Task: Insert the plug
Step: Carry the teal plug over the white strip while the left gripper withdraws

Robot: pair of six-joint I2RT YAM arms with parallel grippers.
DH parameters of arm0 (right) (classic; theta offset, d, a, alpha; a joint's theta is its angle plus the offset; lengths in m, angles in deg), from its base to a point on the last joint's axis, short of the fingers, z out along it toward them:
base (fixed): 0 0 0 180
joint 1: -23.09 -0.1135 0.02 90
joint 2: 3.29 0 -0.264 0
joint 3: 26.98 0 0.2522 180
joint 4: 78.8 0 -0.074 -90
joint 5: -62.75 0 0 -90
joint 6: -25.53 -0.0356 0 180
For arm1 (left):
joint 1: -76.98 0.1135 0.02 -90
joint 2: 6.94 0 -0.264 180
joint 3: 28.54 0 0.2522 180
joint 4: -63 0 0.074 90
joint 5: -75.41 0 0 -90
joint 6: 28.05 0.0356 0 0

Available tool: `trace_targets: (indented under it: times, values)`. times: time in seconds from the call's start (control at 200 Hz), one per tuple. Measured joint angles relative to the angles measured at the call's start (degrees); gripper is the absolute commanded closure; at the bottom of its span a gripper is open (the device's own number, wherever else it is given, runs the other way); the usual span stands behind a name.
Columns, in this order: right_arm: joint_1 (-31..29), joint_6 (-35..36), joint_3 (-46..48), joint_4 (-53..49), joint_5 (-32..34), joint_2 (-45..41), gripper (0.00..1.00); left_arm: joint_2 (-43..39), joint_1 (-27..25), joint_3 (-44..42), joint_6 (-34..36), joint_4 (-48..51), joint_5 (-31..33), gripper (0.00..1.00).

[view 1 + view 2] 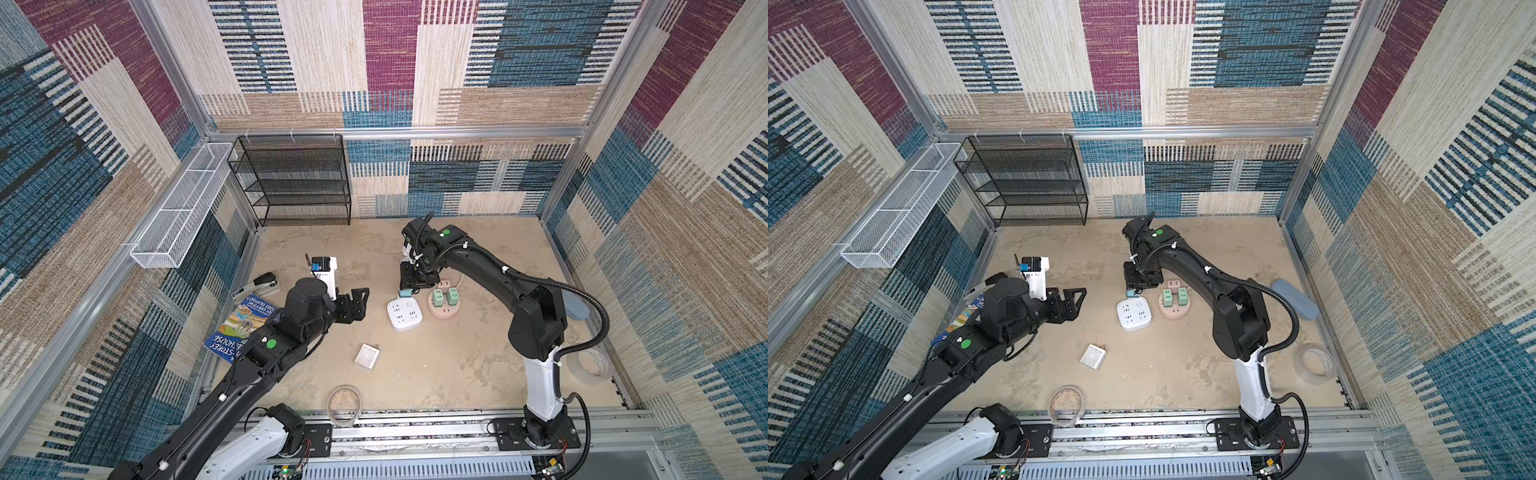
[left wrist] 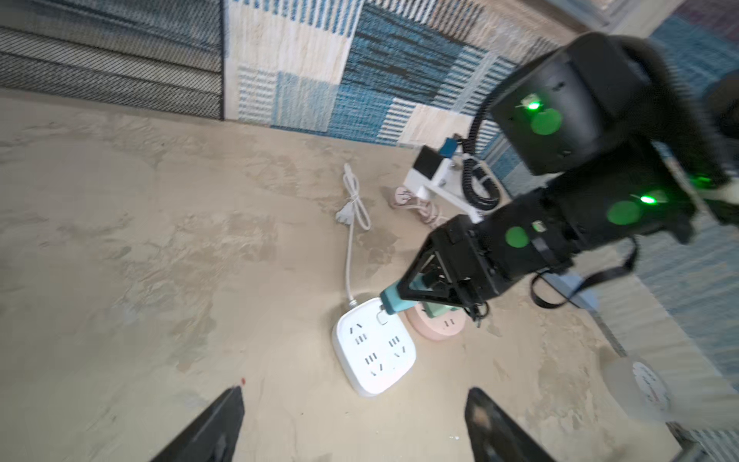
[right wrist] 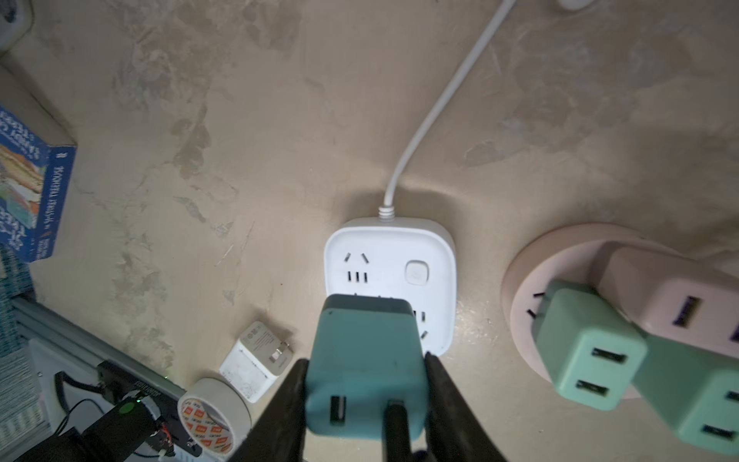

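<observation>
Teal plastic marks the plug (image 3: 366,348), a USB charger block clamped between the two fingers of the right end effector (image 3: 364,400). It hangs just above the white socket block (image 3: 436,248), whose cord runs off toward 12 o'clock in a top view. From the right wrist view the plug's body covers one of the block's outlets. Small prong tips show at its leading edge, so it does not look seated.

At 3 o'clock of the white block, just beside it, stands a round pink socket base (image 1: 444,312) with green adapters (image 1: 444,297) already plugged in. A loose white charger (image 1: 367,356) lies at about 7 o'clock of the white block, apart from it. The left end effector (image 1: 358,305) hovers near 9 o'clock of the white block, jaws spread wide and holding nothing.

The step in hand appears to be alignment over the outlet. The next move likely calls for squaring the prongs to the slots, then pressing straight down. The light block may slide or tip under the push, and the free arm could steady it.
</observation>
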Motion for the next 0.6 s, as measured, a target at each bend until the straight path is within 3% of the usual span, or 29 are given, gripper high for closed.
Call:
trace_targets:
  times: [0.1,0.235,0.601]
  values:
    - [-0.81,-0.5,-0.61,-0.55,3.63,0.72,1.0,4.98,0.46,3.58,-1.73,5.79,2.75,0.08]
    - [-2.27,-1.27,-1.79,-1.25,6.43,2.23,1.0,5.81,1.6,3.04,-2.23,8.92,3.19,0.08]
    - [-4.96,-1.51,-7.48,-3.93,8.94,6.95,1.0,4.13,9.25,-5.16,-4.0,5.03,-5.66,0.09]
